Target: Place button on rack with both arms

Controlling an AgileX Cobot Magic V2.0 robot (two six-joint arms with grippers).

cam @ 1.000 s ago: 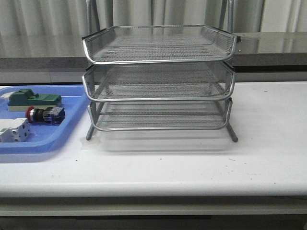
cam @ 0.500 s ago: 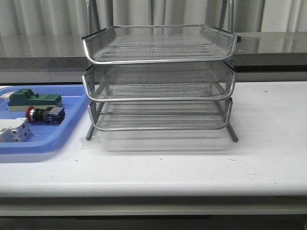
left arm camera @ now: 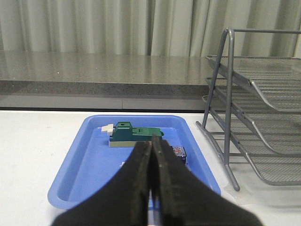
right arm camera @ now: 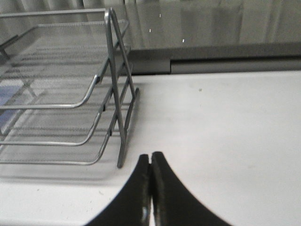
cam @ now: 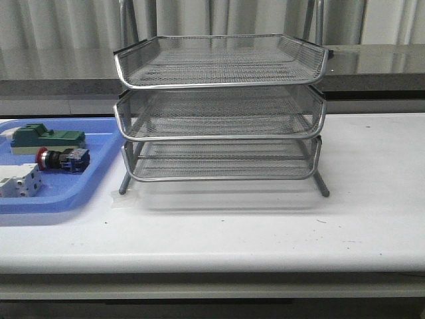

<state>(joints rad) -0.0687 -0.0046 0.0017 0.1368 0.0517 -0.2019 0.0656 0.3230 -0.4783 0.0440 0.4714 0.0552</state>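
A white table [cam: 265, 232] carries the silver three-tier rack [cam: 219, 109] and, just left of it, a blue tray [cam: 80, 193] where the red-capped button [cam: 62, 159] lies, while the left end effector [left arm camera: 151, 188] and right end effector [right arm camera: 150, 188] are both closed and empty.

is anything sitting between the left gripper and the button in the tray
Nothing visible blocks it. In the left wrist view the shut left gripper hangs above the blue tray, the button partly hidden just behind its fingertips; the green block lies farther back.
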